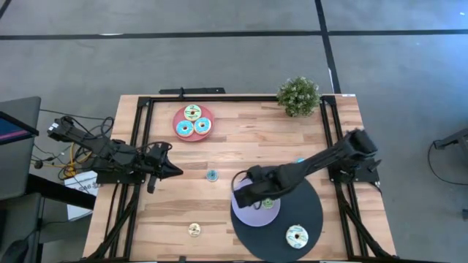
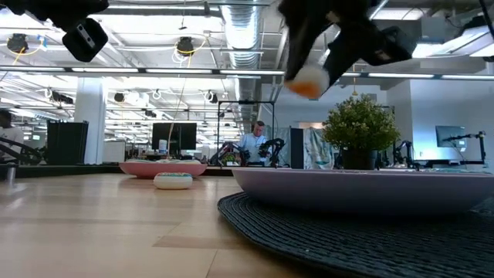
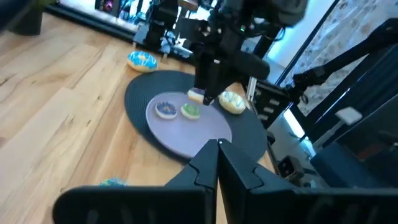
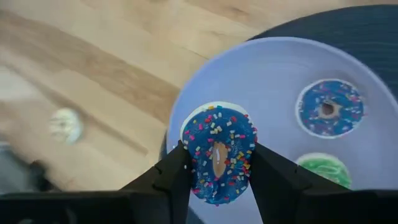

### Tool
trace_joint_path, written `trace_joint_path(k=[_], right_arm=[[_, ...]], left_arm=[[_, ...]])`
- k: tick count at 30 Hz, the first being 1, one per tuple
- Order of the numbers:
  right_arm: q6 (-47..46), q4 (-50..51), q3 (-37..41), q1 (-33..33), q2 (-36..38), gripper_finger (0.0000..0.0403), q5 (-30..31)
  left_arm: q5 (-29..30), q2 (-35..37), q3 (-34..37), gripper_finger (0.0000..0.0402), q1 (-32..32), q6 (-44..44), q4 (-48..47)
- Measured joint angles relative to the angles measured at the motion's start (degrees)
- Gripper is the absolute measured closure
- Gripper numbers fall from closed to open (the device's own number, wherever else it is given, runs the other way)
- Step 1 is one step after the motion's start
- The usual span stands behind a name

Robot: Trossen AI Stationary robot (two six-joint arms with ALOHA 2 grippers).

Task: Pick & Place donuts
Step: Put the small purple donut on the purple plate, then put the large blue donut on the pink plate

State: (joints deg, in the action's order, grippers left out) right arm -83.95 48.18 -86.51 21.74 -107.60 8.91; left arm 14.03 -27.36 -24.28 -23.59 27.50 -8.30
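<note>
Blue-iced, sprinkled donut [image 4: 218, 154] sits pinched edgewise by the right gripper [image 4: 217, 163] above the lavender plate [image 4: 273, 68]; probably light, rigid plastic, best held across its rim; left gripper [image 1: 170, 169] waits closed.

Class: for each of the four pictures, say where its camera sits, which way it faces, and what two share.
High: overhead, straight down on both arms and the lavender plate.
Low: table-top height, level toward the room; arms overhead.
Left wrist: on the left gripper, facing the plate.
Right wrist: on the right gripper, clamping a blue sprinkled donut over that plate.
</note>
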Motion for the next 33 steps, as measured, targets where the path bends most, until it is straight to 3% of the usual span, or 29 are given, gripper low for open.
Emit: trace_joint_path(k=[6,13,23,33], right_arm=[[-0.01,7.95,-9.59,-1.78,-10.16,0.0255,-0.19],[-0.48,8.84,-11.68,-4.11,-16.38,0.0227,-5.95],[-1.57,13.30,-11.67,-5.01,-18.10,0.0173,-4.93],[-1.65,12.68,-11.66,-5.01,-17.92,0.0168,-4.51]], left_arm=[[-0.41,0.01,0.01,0.0401,0.00,0.30,-3.24],[-2.47,0.07,0.01,0.0401,-0.01,0.42,-3.97],[-3.27,0.16,0.03,0.0401,0.00,0.40,-4.37],[-3.24,0.14,0.03,0.0401,0.00,-0.10,-4.39]])
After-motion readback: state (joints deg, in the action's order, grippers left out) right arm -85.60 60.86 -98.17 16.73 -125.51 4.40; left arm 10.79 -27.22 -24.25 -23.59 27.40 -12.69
